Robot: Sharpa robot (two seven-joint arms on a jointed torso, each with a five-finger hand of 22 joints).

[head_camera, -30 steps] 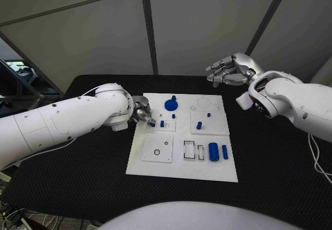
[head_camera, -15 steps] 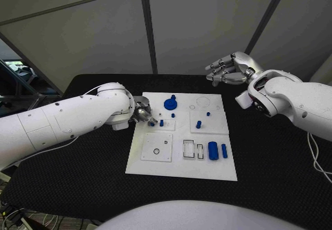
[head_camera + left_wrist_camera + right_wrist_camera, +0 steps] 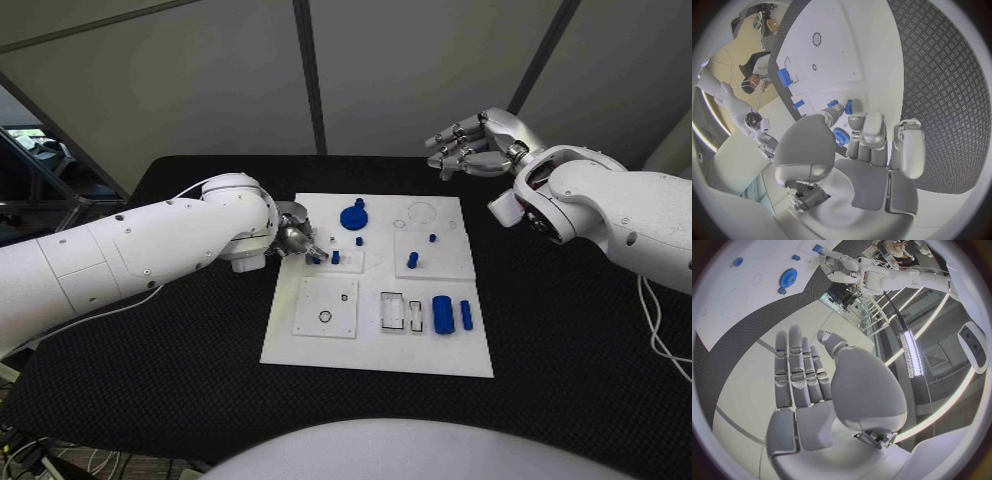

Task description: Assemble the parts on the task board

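The task board [image 3: 378,340] lies flat in the middle of the black table [image 3: 577,330], a white plate with its long side running away from the robot. On it sit the blue parts: a gear-like piece [image 3: 355,216] near the far edge, a few short pegs [image 3: 413,260] standing upright around the middle, and two longer cylinders [image 3: 443,314] lying side by side toward the near right corner, just beside a pair of narrow rectangular slots [image 3: 392,311]. A smaller square plate with a round hole [image 3: 327,307] rests on the near left part of the board.

The left hand [image 3: 299,238] is down at the board's left edge, fingertips at a small blue peg [image 3: 316,259] that stands there. From the left wrist view the fingers [image 3: 870,131] are curled forward close together with the thumb drawn in beside them, reaching at the peg [image 3: 848,106]; whether they actually pinch it I cannot tell, because the fingertips cover the contact.

The right hand [image 3: 473,145] is raised above the table's far right side, well apart from the board. Its fingers [image 3: 798,367] are stretched out straight and side by side, holding nothing, with the gear-like piece [image 3: 788,277] showing far beyond them.
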